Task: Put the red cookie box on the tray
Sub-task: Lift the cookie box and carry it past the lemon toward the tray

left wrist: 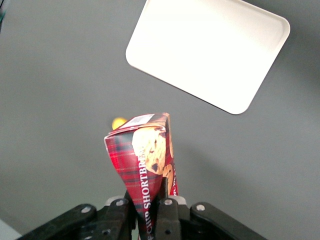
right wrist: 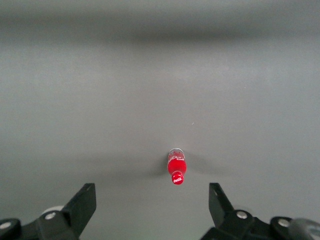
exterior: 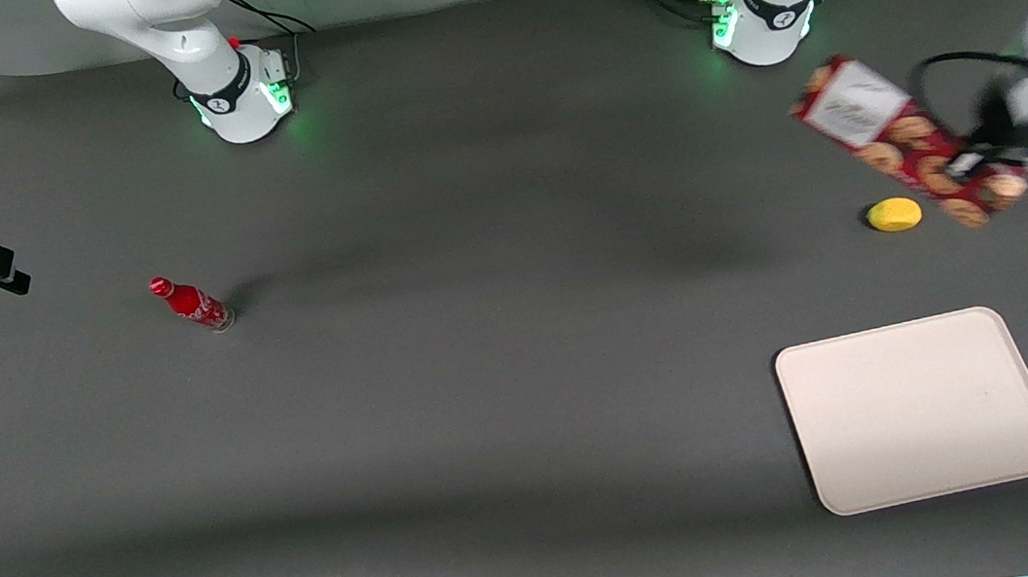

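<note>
The red cookie box point(exterior: 898, 138) is a long dark-red carton printed with cookies and a white label at one end. It is lifted off the table and tilted. My left gripper point(exterior: 975, 165) is shut on it near the end away from the label. In the left wrist view the box point(left wrist: 145, 160) sticks out from between the fingers of the gripper point(left wrist: 149, 205). The cream-white tray point(exterior: 919, 407) lies flat on the table, nearer the front camera than the box, and holds nothing. It also shows in the left wrist view point(left wrist: 210, 50).
A yellow lemon-like object point(exterior: 894, 214) lies on the table just under the held box, farther from the camera than the tray. A small red soda bottle point(exterior: 190, 304) stands toward the parked arm's end of the table.
</note>
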